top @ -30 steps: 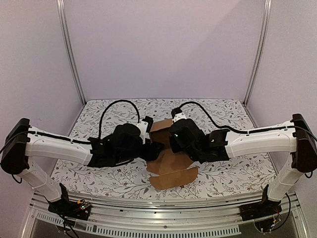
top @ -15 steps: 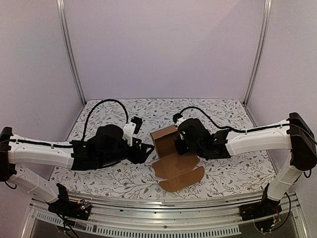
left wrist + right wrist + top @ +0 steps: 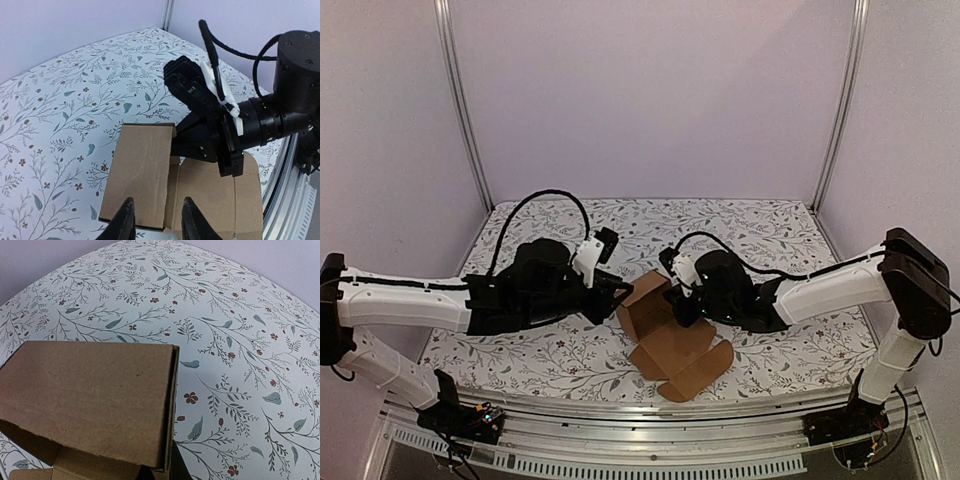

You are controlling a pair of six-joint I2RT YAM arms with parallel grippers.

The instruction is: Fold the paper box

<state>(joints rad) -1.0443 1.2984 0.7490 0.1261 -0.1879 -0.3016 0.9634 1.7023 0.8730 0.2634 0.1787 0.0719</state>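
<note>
Box half raised, mid-desk
Our left pincer had swung back in, spread near the box; our right pincer stayed pressed together beside it. Near flaps lay unfolded.

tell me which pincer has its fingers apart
The left pincer: its fingers stand apart near the box, while the right pincer is shut.
</note>
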